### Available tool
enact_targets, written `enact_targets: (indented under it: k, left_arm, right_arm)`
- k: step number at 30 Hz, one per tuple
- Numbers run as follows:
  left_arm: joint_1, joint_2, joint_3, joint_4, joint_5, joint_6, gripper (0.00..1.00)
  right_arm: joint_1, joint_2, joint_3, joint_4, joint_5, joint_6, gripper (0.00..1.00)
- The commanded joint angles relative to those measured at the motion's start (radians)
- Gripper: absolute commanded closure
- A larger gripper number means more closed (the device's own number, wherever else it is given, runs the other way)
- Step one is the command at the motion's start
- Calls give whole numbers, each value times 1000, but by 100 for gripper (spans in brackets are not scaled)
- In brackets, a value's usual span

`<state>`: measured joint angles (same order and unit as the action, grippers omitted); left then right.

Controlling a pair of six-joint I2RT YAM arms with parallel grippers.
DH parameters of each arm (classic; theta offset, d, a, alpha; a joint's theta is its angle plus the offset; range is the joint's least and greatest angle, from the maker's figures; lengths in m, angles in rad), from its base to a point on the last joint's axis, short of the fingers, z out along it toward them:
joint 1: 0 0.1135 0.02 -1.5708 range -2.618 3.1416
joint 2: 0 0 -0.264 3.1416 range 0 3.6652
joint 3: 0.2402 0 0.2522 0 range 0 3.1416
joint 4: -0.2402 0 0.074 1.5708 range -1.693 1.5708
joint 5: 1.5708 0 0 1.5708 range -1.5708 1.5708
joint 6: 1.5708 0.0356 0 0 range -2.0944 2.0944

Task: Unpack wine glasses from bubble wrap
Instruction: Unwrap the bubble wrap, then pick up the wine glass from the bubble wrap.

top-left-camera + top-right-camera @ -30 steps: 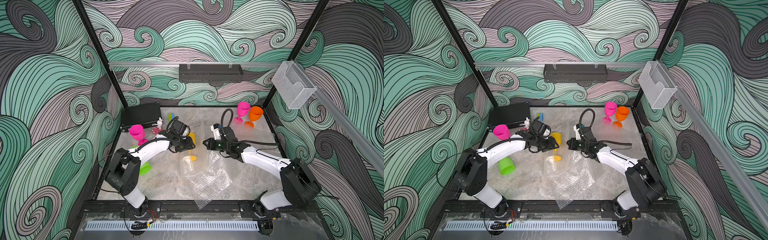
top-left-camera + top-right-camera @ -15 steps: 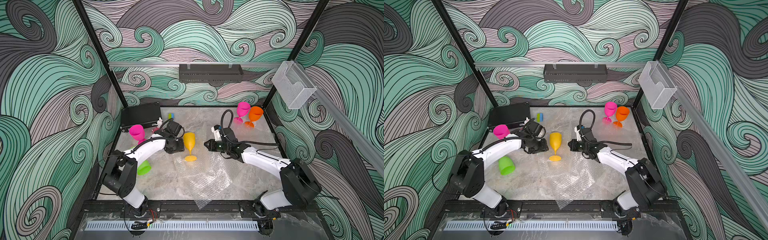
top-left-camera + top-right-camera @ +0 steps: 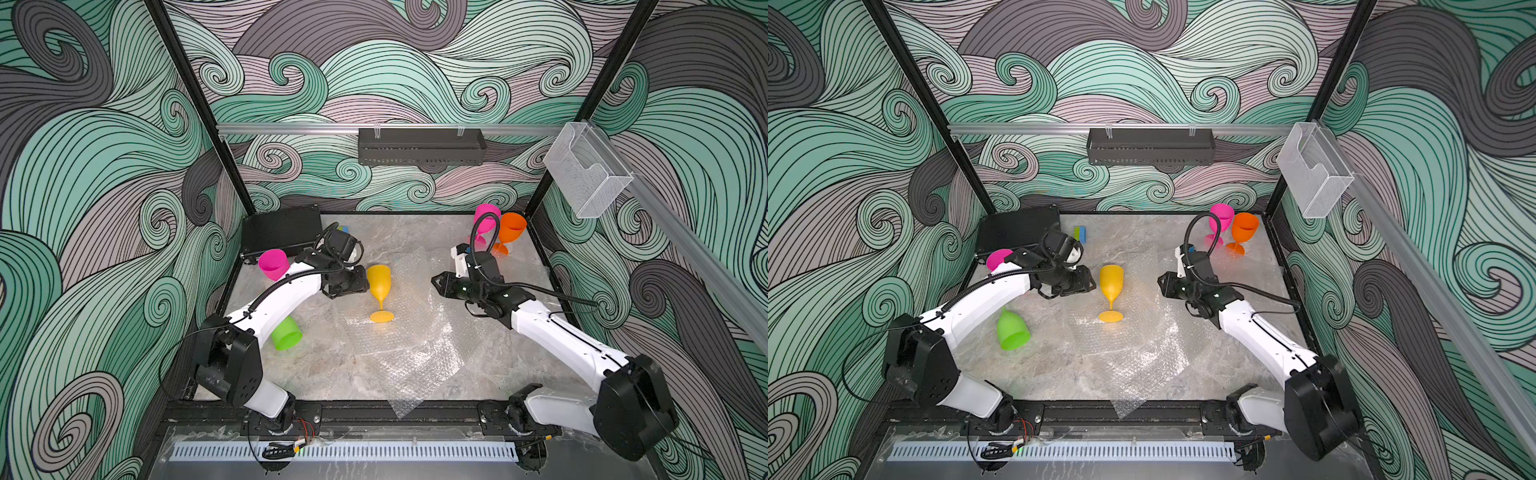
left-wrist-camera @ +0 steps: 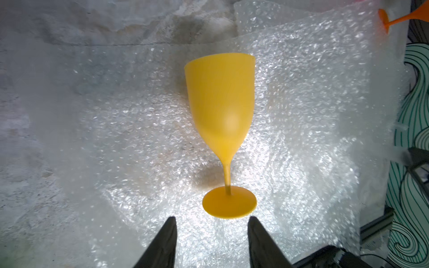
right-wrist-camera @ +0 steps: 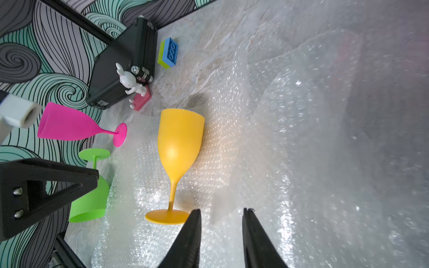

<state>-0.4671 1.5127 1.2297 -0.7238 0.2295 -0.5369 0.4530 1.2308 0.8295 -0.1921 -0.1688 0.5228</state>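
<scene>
A yellow wine glass (image 3: 380, 282) (image 3: 1111, 282) (image 4: 220, 104) (image 5: 178, 143) lies on its side on a spread sheet of bubble wrap (image 3: 407, 353) (image 3: 1133, 353) (image 4: 301, 116) (image 5: 301, 139) mid-table. My left gripper (image 3: 362, 286) (image 3: 1089, 283) (image 4: 211, 219) sits just left of its cup, open and empty, not touching it. My right gripper (image 3: 434, 282) (image 3: 1160, 283) (image 5: 221, 210) hovers to the right of the glass over the wrap, jaws parted with nothing between them. A magenta glass (image 3: 273, 264) stands at the left and a lime green one (image 3: 286, 332) lies on its side. A magenta (image 3: 484, 216) and an orange glass (image 3: 512, 228) stand at the back right.
A black case (image 3: 282, 230) lies at the back left, with a white rabbit figurine (image 5: 128, 81) and a green-and-blue block (image 3: 1080, 234) (image 5: 168, 53) beside it. The wrap's near corner hangs over the table's front edge (image 3: 399, 409). A black tray (image 3: 422, 145) hangs on the back wall.
My left gripper has drawn back to the left from the yellow glass, leaving it lying alone. My right gripper has opened and shifted right; the wrap lies flatter.
</scene>
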Motion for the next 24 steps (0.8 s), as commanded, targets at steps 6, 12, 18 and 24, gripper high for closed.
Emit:
enact_targets:
  k: [6, 12, 18, 24]
  left_arm:
    - [-40, 81, -65, 168, 139, -106, 50]
    - [-41, 167, -67, 229, 143, -122, 50]
    - [-45, 249, -78, 272, 156, -128, 51]
    - [-51, 325, -69, 300, 168, -119, 55]
  right_arm:
    - [-10, -17, 138, -129, -48, -67, 65]
    - [-2, 51, 157, -107, -119, -58, 66]
    - [34, 115, 177, -91, -141, -55, 67]
    - [58, 162, 193, -77, -155, -55, 67]
